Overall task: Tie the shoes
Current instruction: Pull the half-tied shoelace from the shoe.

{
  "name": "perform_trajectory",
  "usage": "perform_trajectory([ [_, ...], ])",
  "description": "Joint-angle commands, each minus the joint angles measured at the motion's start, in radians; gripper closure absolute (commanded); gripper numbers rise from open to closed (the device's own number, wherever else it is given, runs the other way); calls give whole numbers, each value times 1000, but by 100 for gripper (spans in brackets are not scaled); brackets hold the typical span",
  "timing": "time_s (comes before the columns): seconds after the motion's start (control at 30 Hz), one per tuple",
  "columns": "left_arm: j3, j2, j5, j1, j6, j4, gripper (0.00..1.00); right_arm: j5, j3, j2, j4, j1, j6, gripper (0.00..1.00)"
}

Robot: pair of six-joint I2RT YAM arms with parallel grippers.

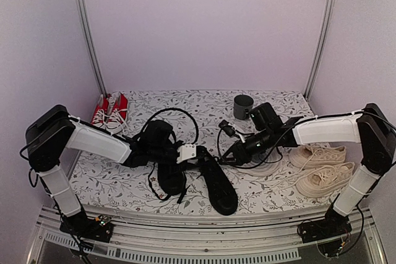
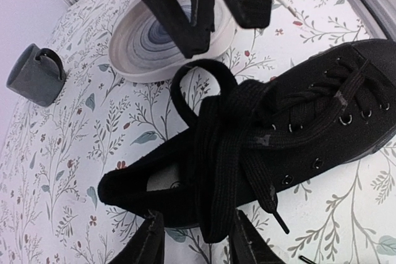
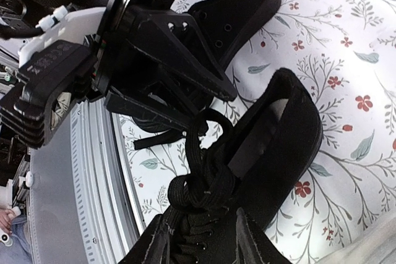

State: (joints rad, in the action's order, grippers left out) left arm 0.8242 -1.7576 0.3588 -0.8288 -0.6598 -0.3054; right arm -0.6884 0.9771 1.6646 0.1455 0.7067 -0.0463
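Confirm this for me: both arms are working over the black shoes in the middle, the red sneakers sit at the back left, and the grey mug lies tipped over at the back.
One thing is wrong: the grey mug stands upright at the back, as the top view shows. The rest holds: the left gripper and right gripper meet over the black shoes, and the red sneakers sit at the back left.

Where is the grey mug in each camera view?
Top view: the grey mug stands at the back of the table, right of centre.
Left wrist view: the mug is at the left edge, beside the striped bowl.
Right wrist view: not in it.
Shared landmark: the black shoe.
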Motion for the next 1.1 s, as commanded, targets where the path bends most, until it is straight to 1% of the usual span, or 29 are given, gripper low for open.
perform_trajectory([
  [0.0, 7, 24, 5, 14, -13, 44, 63, 48, -47, -63, 56, -4, 1, 61],
  [0.1, 23, 10, -6, 18, -15, 88, 62, 69, -74, -84, 54, 11, -44, 63],
  [0.17, 23, 10, -7, 17, -14, 91, 62, 97, -99, -99, 33, 48, -67, 63],
  [0.3, 21, 12, 8, 18, -5, 78, 62, 155, -164, -119, -69, 114, -115, 64],
  [0.33, 21, 11, 14, 17, -2, 74, 62, 194, -173, -121, -91, 125, -124, 64],
  [0.4, 17, 9, 25, 18, 11, 58, 62, 331, -179, -121, -102, 163, -145, 67],
  [0.47, 11, 6, 47, 22, 25, 46, 62, 427, -186, -132, -123, 202, -137, 67],
  [0.53, 12, -2, 65, 23, 33, 44, 61, 476, -206, -153, -153, 232, -119, 67],
  [0.67, 22, -24, 76, 24, 38, 50, 61, 458, -220, -162, -171, 249, -110, 66],
  [0.8, 36, -41, 84, 24, 44, 54, 65, 480, -198, -116, -149, 282, -102, 66],
  [0.9, 37, -47, 90, 23, 45, 53, 65, 465, -188, -87, -161, 300, -95, 66],
  [1.07, 36, -63, 85, 24, 45, 47, 67, 484, -172, -74, -143, 307, -85, 66],
])
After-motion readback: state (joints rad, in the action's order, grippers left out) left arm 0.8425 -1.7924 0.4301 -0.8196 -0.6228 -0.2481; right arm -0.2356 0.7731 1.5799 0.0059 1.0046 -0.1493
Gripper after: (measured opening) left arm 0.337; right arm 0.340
